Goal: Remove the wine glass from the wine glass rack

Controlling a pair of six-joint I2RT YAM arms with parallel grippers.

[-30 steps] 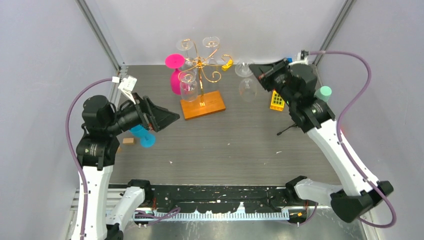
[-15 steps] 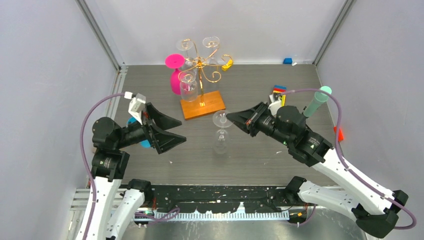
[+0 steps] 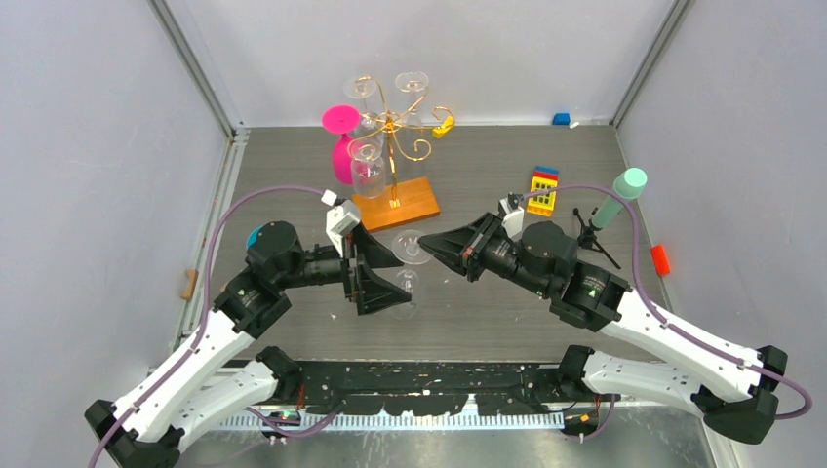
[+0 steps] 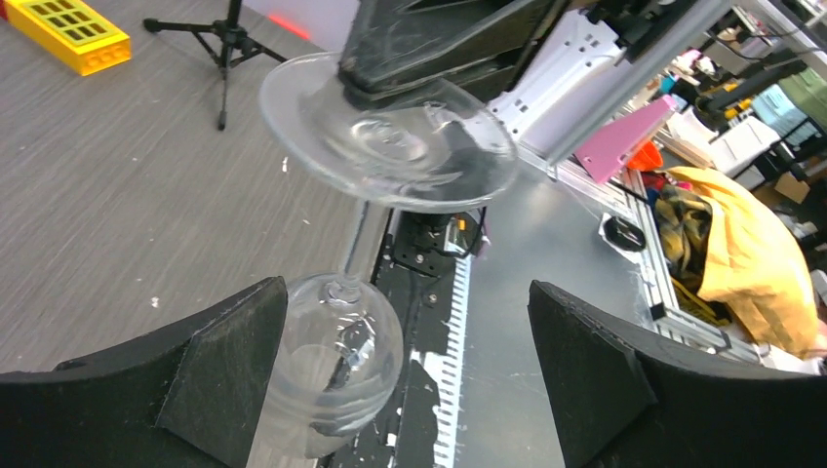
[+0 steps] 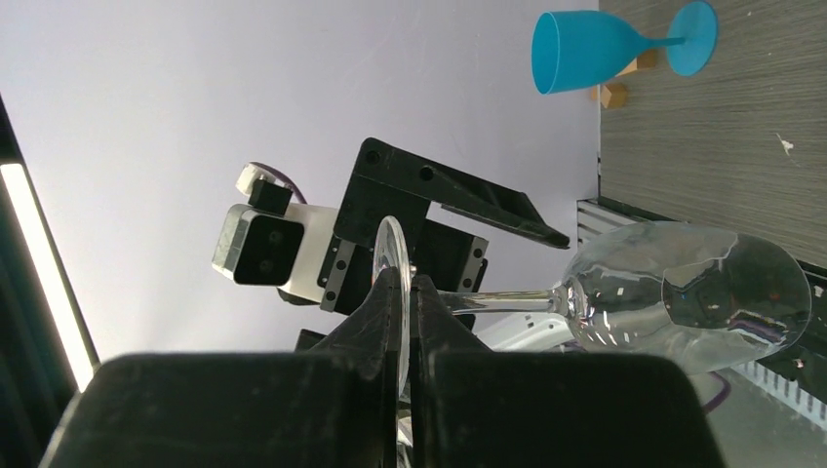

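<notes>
Right claw point(image 3: 427, 241) pinched on wine glass point(image 5: 683, 292) foot; left claw point(image 4: 408, 292) spread wide around bowl.

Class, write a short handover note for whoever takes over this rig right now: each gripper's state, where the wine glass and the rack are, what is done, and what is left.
Right gripper: shut on the foot of the clear wine glass, held above the table with the bowl hanging lower.
Left gripper: open, jaws either side of the bowl, no grip.
Wine glass rack: at the back of the table, with other glasses hanging on it, including a pink glass.
Done: the glass is off the rack.
Left: probably hand it to the left gripper or set it down.
</notes>
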